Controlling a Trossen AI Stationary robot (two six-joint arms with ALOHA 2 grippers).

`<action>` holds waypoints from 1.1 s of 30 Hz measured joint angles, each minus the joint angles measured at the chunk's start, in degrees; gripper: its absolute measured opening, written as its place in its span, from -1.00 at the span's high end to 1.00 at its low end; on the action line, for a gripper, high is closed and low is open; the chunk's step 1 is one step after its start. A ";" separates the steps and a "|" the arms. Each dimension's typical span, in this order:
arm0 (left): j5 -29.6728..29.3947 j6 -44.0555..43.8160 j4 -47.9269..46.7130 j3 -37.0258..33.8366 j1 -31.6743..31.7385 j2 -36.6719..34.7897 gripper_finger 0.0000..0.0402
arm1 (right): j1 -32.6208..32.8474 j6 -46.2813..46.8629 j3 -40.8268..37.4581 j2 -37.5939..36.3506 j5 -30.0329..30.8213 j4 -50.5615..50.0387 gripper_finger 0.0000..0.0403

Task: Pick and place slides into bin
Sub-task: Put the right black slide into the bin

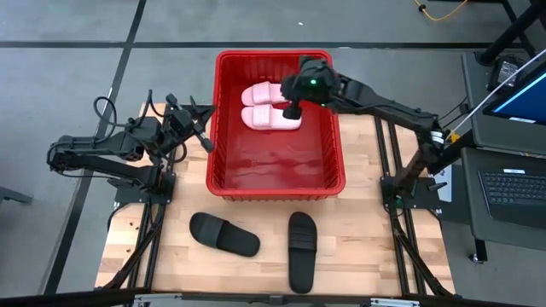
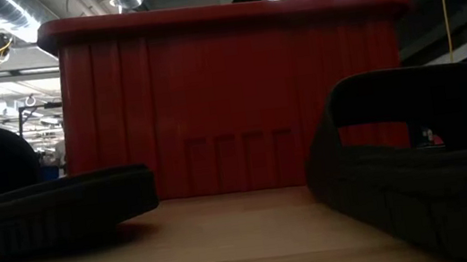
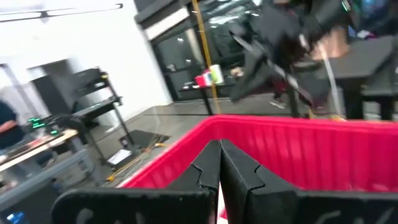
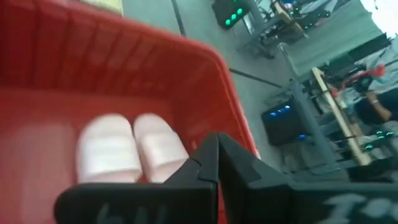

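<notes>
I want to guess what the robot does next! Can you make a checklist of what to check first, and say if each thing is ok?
1. Two pink slides lie inside the bin: ok.
2. Right gripper shut and empty above the bin: ok; nothing is between its fingers in the right wrist view.
3. Left gripper shut and empty, waiting beside the bin: ok.
4. Two black slides in the bin: not ok; both lie on the table in front of it.
5. Black slides lie apart, with room to grab each: ok.
6. Room left in the bin: ok; its front half is bare.
</notes>
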 joint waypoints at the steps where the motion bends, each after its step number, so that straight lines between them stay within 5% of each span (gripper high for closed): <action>1: 0.91 0.02 -0.85 0.00 0.00 -0.15 0.99 | 0.30 1.44 0.00 -0.86 -1.03 -0.66 0.97; 7: 6.54 0.00 -3.08 0.00 0.00 -1.17 0.99 | 3.25 15.72 0.00 -4.51 -5.89 -0.59 0.95; 20: 30.21 -4.59 -10.99 0.00 -0.01 -2.36 0.99 | 11.61 33.58 0.00 -4.93 -13.11 -3.37 0.98; 27: 42.04 -8.20 -10.90 0.00 -0.02 -2.33 0.99 | 21.84 34.28 -0.02 -5.03 -3.14 -6.80 0.98; 33: 43.05 -9.70 -8.35 0.00 -0.02 -2.49 0.99 | 32.06 38.02 -0.02 -6.07 6.09 -10.49 0.99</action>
